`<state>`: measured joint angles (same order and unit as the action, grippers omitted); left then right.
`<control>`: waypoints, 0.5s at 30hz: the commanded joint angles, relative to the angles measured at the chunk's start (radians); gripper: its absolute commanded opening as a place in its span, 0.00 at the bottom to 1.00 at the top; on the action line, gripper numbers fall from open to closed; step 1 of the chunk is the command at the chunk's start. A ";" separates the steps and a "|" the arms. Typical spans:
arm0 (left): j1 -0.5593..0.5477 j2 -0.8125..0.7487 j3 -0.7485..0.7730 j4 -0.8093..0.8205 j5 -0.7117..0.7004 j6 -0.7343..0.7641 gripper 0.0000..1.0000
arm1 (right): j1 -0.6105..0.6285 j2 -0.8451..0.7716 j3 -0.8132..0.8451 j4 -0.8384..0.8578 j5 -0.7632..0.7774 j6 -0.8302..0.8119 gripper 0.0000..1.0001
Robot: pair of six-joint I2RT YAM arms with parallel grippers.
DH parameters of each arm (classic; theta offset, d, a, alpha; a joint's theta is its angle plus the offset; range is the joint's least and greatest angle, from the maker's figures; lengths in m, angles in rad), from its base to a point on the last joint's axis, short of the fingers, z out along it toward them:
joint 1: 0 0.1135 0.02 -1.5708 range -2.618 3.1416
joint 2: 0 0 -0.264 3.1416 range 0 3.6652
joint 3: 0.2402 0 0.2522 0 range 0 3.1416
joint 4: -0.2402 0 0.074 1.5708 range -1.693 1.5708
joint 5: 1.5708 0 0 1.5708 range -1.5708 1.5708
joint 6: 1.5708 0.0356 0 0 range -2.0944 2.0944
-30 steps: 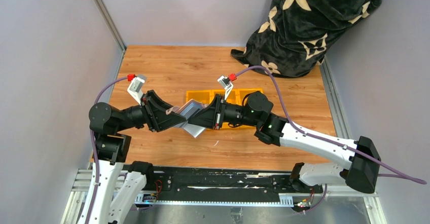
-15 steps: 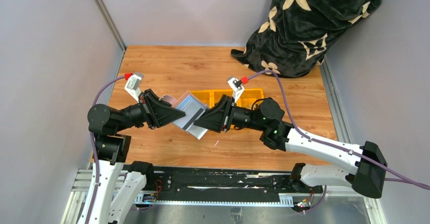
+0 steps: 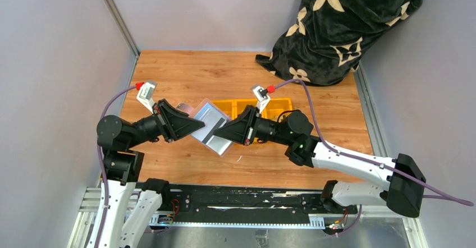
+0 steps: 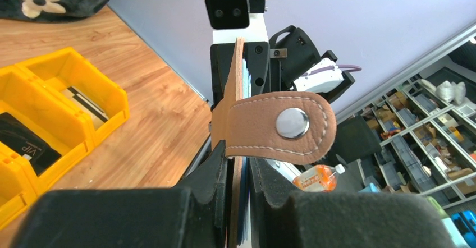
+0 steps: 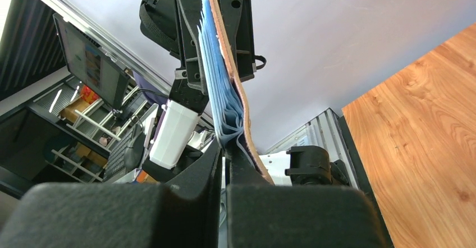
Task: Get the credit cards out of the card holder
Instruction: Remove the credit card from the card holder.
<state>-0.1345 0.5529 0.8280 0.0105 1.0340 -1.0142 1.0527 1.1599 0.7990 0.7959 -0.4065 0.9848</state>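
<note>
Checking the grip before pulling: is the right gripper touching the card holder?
Touching. The right wrist view shows the right gripper shut at the card holder's edge, with the leather cover outside its fingertips.

"VIP" on black item (image 4: 23,140) in yellow bin (image 4: 110,101)

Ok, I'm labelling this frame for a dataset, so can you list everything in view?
card holder: one, grey-blue, held between both grippers
snap tab: one, tan, on the card holder
yellow bins: one joined row, yellow, mid-table behind the grippers
black card: one, black, inside a bin
blanket: one, black with cream flowers, far right corner
table: one, wood-brown, underneath
left gripper: one, black, shut on the card holder's tab side
right gripper: one, black, shut at its opposite edge
</note>
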 commanded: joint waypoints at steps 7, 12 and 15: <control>-0.011 0.010 0.038 -0.071 -0.008 0.041 0.03 | -0.002 -0.060 -0.049 0.093 0.018 -0.007 0.00; -0.011 0.010 0.055 -0.085 -0.010 0.045 0.04 | -0.002 -0.072 -0.064 0.080 0.014 -0.009 0.00; -0.011 0.007 0.060 -0.087 -0.012 0.046 0.04 | -0.002 -0.074 -0.066 0.073 0.012 -0.011 0.00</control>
<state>-0.1478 0.5644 0.8482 -0.0711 1.0328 -0.9905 1.0527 1.1259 0.7467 0.8223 -0.3939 0.9833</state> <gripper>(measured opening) 0.163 0.011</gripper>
